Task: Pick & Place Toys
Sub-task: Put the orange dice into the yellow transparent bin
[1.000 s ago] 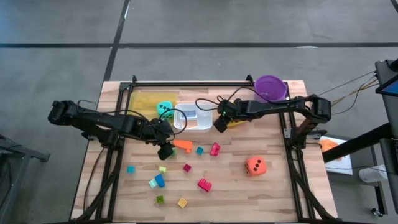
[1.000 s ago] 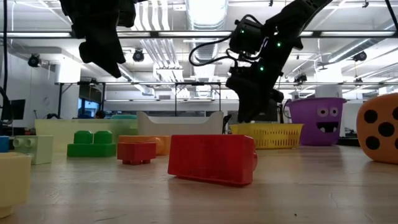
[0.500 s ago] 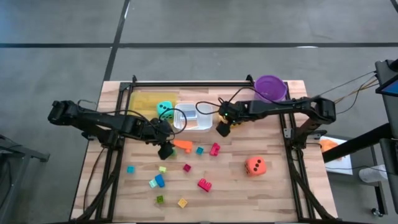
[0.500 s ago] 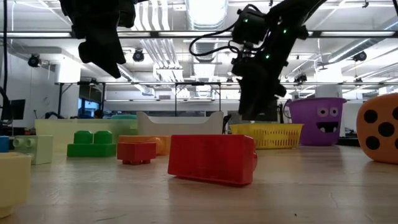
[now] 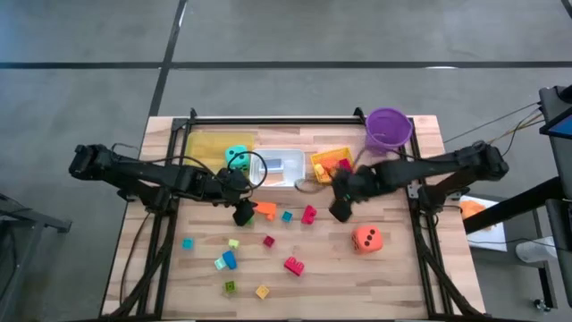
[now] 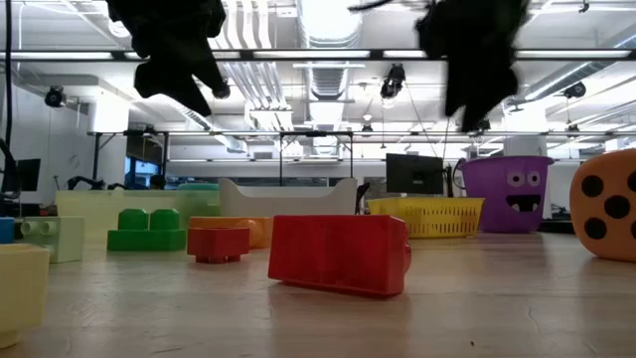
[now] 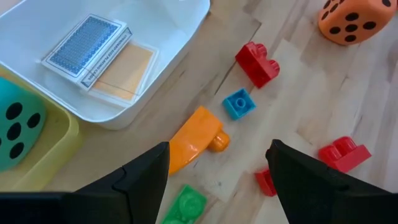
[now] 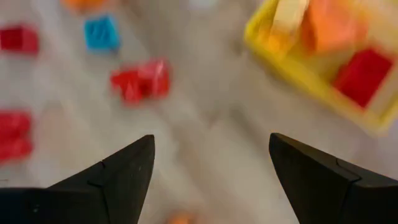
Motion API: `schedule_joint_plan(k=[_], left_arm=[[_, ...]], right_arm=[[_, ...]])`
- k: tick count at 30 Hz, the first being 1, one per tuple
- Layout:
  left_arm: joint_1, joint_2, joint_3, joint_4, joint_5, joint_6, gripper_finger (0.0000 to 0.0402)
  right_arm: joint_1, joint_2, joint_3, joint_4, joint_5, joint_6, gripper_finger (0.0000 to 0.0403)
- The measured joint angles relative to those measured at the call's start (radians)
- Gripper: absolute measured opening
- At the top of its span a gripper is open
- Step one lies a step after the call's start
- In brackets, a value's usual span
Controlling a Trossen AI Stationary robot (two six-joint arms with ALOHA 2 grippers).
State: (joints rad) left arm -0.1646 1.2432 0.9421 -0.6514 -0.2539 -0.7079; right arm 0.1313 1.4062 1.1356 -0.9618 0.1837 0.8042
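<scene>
Right wrist view's blocks (image 8: 140,81) and yellow basket (image 8: 323,81) motion-blurred; orange die (image 7: 356,18) edge-cropped.

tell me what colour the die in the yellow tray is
Teal with black dots, clearest in the left wrist view.

No readable words, brands or numbers found anywhere except small print on the card box's side. Otherwise only black pips seen on the orange die (image 7: 351,20) and the teal die (image 7: 17,127), and a cartoon face noticed on the purple bucket (image 6: 515,194).
</scene>
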Motion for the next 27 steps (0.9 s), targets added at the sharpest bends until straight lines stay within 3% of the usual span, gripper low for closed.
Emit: schedule_joint_plan(k=[6, 11, 15, 27], left_arm=[[0.000, 0.000, 0.000, -0.001, -0.001, 0.000, 0.0266], [0.000, 0.000, 0.000, -0.003, 0.000, 0.000, 0.0266], [0.000, 0.000, 0.000, -0.003, 0.003, 0.000, 0.0266], [0.000, 0.000, 0.000, -0.004, 0.015, 0.000, 0.0266]], right_arm=[[0.255, 0.015, 0.063, -0.210, 0.019, 0.106, 0.0313], [0.455, 0.049, 0.094, -0.213, 0.072, 0.044, 0.0313], [0.581, 0.092, 0.110, -0.214, 0.083, 0.085, 0.0313], [0.715, 0.313, 0.189, -0.344, 0.134, 0.244, 0.0313]])
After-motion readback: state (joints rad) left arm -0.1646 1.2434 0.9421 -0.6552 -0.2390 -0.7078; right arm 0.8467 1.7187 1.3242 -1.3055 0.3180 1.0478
